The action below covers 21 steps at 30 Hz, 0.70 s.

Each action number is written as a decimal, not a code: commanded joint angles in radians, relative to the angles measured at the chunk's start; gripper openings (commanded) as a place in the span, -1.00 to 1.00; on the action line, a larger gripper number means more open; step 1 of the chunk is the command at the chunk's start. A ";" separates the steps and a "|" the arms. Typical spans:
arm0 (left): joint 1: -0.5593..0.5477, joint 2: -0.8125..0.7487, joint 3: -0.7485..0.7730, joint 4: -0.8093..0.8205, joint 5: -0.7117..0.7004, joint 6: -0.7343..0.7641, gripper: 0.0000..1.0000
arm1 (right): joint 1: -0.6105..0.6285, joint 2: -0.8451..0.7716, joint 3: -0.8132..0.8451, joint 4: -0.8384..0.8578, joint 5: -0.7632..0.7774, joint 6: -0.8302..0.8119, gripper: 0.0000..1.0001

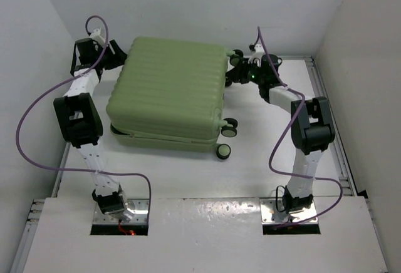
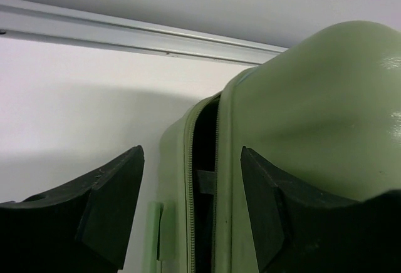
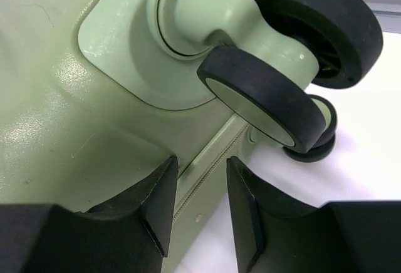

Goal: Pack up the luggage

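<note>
Between our left gripper [image 2: 192, 155] and our right gripper [image 3: 202, 163], the luggage [image 1: 168, 88] lies flat on the desk [image 1: 263, 160], not quite closed. Our left gripper stands wide and holds nothing, with the zip seam [image 2: 188, 191] at the case's corner straight ahead of its gap. Our right gripper is narrow and also holds nothing; a wheel [image 3: 263, 101] sits just above it.
</note>
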 commanded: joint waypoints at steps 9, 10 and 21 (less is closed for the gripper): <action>-0.118 -0.042 -0.066 0.116 0.432 -0.109 0.23 | 0.136 -0.045 0.068 0.510 -0.250 0.287 -0.21; -0.118 -0.042 -0.066 0.127 0.432 -0.109 0.23 | 0.137 -0.044 0.068 0.515 -0.254 0.293 -0.21; -0.118 -0.111 -0.086 0.216 0.513 -0.168 0.18 | 0.198 -0.036 0.088 0.582 -0.337 0.342 -0.18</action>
